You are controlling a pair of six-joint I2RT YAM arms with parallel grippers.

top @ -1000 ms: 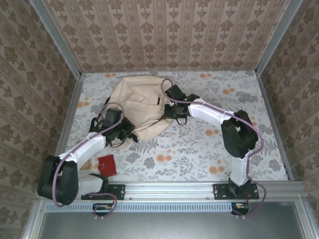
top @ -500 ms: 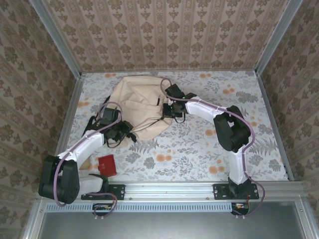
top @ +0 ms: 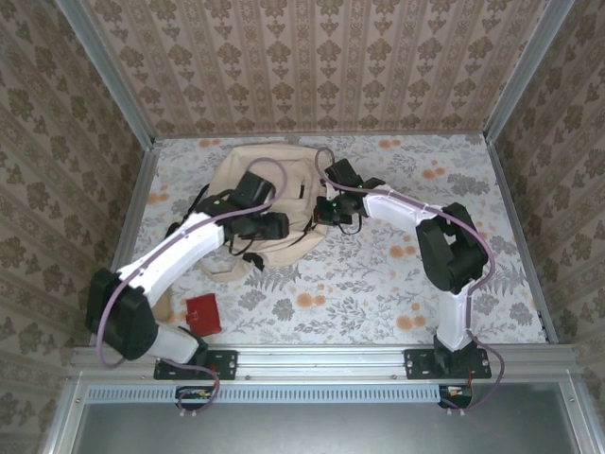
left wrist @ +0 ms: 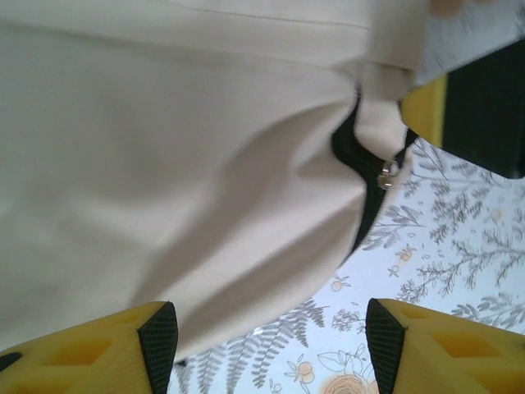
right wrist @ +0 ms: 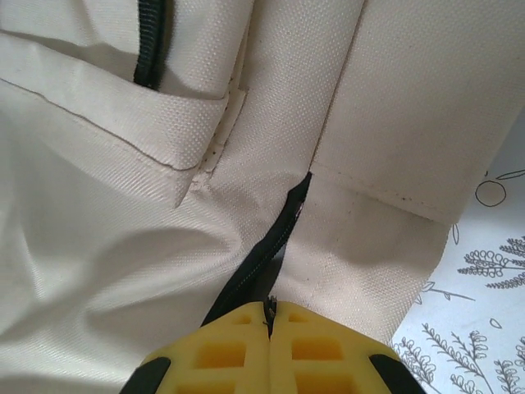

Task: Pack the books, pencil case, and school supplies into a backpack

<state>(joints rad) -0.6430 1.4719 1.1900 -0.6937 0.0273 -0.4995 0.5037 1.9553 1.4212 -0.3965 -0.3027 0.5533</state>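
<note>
— Supporting surface?
— Table, floral-patterned cover.
— Items lying on it?
— Cream backpack, far side, left of centre. Small red squarish item, near-left edge, apart from it.

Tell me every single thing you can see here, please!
backpack: one, cream-beige with a black zipper, lying at the back middle of the table
red squarish item: one, red, flat on the table near the left arm's base
table: one, pale cloth with orange flowers and grey leaves, under everything
wallpaper walls: three, brown patterned, around the table
left gripper: one, yellow and black, open, just over the backpack
right gripper: one, yellow and black, shut on the backpack at its zipper
</note>
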